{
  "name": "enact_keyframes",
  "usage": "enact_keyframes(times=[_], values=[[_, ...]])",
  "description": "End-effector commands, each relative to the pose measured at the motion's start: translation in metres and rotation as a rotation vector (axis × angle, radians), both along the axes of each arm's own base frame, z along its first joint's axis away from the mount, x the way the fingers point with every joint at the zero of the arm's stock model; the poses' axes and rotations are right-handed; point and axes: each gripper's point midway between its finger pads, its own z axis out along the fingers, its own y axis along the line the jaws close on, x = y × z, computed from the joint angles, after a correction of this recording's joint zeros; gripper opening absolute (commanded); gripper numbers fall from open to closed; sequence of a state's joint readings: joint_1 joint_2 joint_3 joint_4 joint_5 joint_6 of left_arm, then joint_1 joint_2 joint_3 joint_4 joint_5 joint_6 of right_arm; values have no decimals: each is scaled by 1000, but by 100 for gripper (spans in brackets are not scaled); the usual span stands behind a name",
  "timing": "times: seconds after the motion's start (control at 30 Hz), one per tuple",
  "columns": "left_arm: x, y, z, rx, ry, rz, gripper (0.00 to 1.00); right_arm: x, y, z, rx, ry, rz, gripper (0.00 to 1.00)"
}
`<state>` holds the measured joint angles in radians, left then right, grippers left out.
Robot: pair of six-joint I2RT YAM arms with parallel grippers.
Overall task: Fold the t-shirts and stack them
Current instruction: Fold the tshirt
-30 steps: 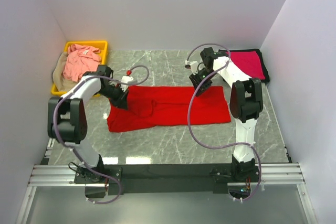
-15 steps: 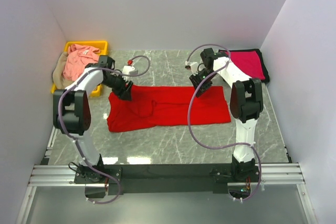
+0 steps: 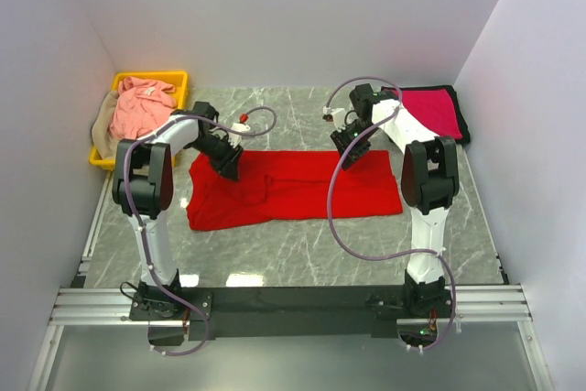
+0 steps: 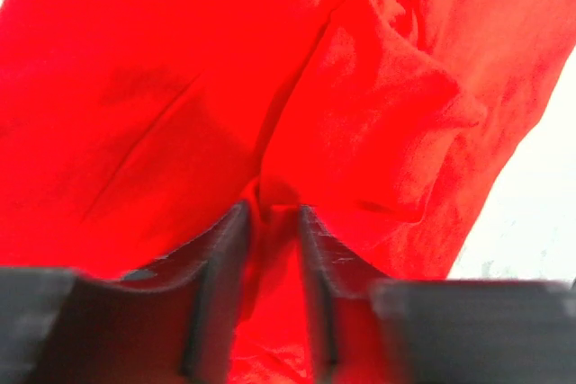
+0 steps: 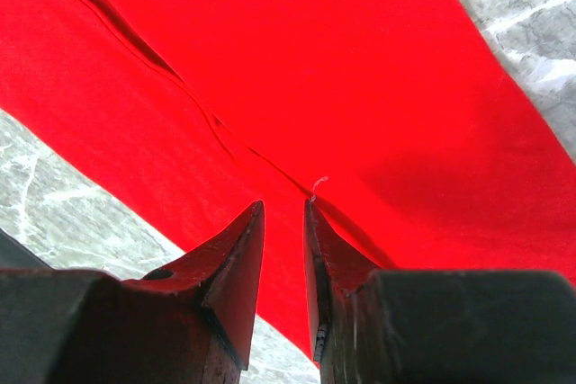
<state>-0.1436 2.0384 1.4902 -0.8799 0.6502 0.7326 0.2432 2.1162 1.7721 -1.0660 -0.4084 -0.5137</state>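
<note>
Left gripper [image 3: 229, 168] shifted right along red t-shirt [image 3: 302, 188], grip unclear | right gripper [image 5: 283, 209] ajar

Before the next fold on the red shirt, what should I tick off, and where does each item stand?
1. Red t-shirt flat: not ok, bunched by the left tool.
2. Left tool gripping cloth: cannot tell.
3. Right tool gripping cloth: no.
4. Crimson t-shirt apart from the red one: ok.
5. Pink t-shirt out of the way in yellow bin: ok.
</note>
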Motion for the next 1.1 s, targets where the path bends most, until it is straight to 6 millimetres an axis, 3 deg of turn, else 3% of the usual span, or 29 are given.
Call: enact_keyframes(times=[0.0, 0.07, 0.13, 0.23, 0.27, 0.4, 0.6, 0.77, 1.0, 1.07], values=[[3, -4, 12, -21, -33, -47, 31, 5, -2, 25, 13, -66, -9, 32], [0, -3, 13, -23, -34, -48, 20, 6, -2, 26, 12, -68, -12, 32], [-1, -1, 22, -33, -57, -55, 16, 6, -2, 26, 12, -66, -9, 32], [-7, 3, 32, -47, -71, -52, 25, 5, -2, 25, 10, -59, -10, 32], [-10, 3, 32, -49, -69, -49, 37, 6, -2, 25, 12, -60, -13, 32], [-6, 2, 34, -57, -91, -26, 44, 3, -1, 22, 15, -42, -13, 32], [0, -4, 33, -89, -67, -25, 26, 4, 0, 23, 15, -42, -15, 32], [-9, -2, 33, -85, -51, -48, 6, 1, -2, 22, 6, -42, -10, 32], [-25, 24, 45, -77, -75, -40, 9, 0, -3, 22, 9, -36, -11, 32], [-32, 37, 44, -67, -94, -44, 18, -1, -3, 20, 8, -31, -8, 32]])
